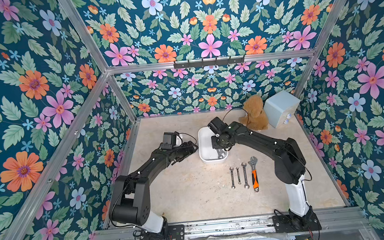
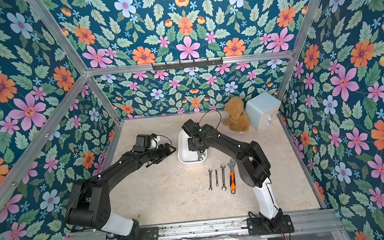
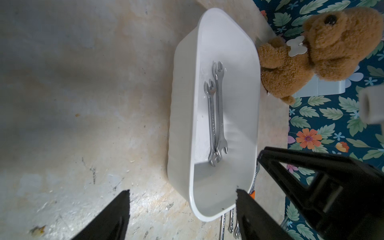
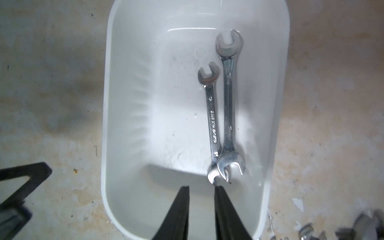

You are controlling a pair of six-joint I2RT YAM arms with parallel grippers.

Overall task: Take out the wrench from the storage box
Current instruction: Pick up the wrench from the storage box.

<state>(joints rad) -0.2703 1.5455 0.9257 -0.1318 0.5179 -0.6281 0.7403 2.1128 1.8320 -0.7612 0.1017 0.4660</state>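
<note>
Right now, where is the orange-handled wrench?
In both top views the orange-handled wrench lies on the table, at the end of the row of wrenches nearest the right arm, just outside the storage box.

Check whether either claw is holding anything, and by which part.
Nothing is held. The right claw hangs narrowly open and empty over the storage box, near its two wrenches; the left claw is open beside it.

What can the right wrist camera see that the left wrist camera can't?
Only the right wrist view shows up close the right gripper's two tips, slightly apart with nothing between them. Only the left wrist view shows the brown teddy bear and the flowery wall. Both show the white storage box with a longer wrench and a shorter wrench lying side by side inside.
</note>
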